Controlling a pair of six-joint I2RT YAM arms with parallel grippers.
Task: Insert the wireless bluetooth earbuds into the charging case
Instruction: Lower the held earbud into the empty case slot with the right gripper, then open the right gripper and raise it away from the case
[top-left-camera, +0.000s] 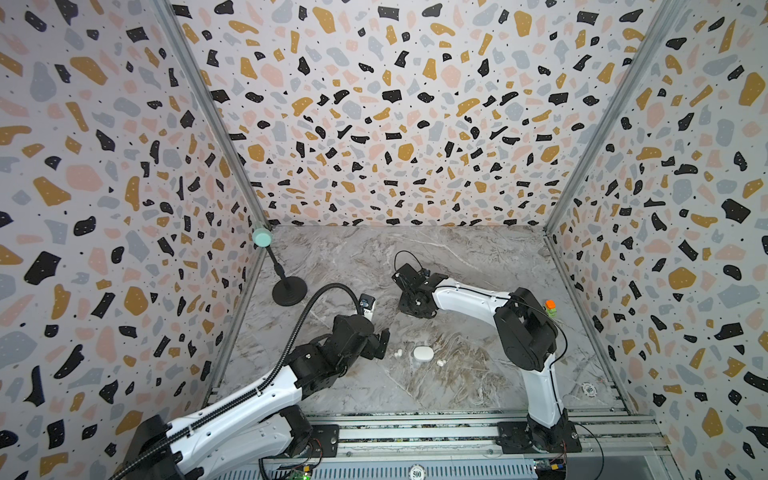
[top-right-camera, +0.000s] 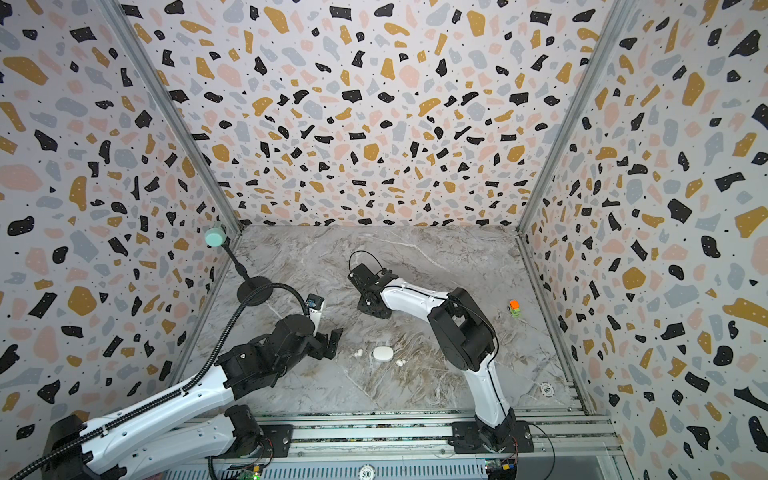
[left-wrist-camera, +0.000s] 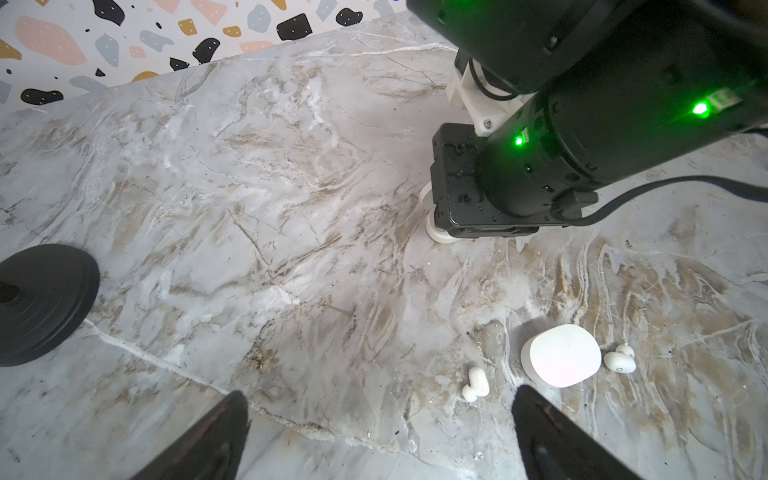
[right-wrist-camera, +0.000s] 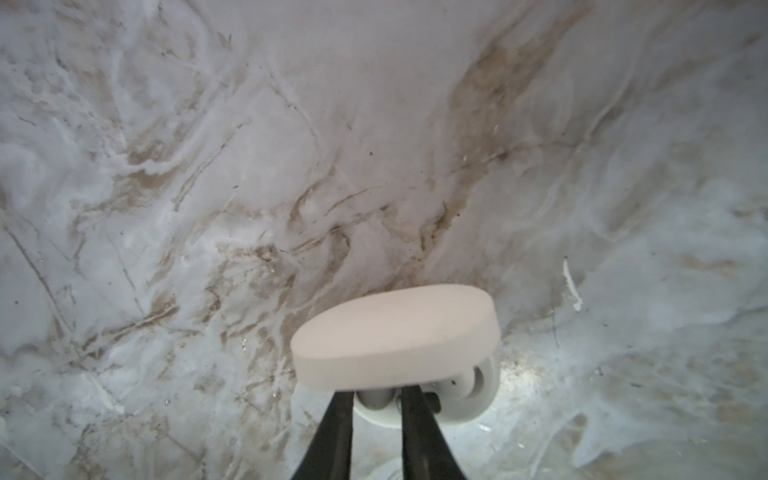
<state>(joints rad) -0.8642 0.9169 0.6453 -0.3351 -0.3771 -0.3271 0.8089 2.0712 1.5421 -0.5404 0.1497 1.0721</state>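
Right gripper (right-wrist-camera: 376, 395) at the open case (right-wrist-camera: 395, 328); left gripper (left-wrist-camera: 382, 436) released beside the closed case (left-wrist-camera: 561, 355).
The right gripper points down at the table (right-wrist-camera: 208, 166). Its jaws stand close together on either side of a small grey-white piece under the raised lid of the open case; whether they grip it cannot be told. The left gripper's jaws are spread wide and hold nothing, near the left earbud (left-wrist-camera: 476, 384). That earbud lies near one side of the closed case, and the right earbud (left-wrist-camera: 620, 359) lies just beside the other side. In both top views these three lie in a row between the arms. A black stand base (top-left-camera: 289, 291) sits well apart, near the left wall.
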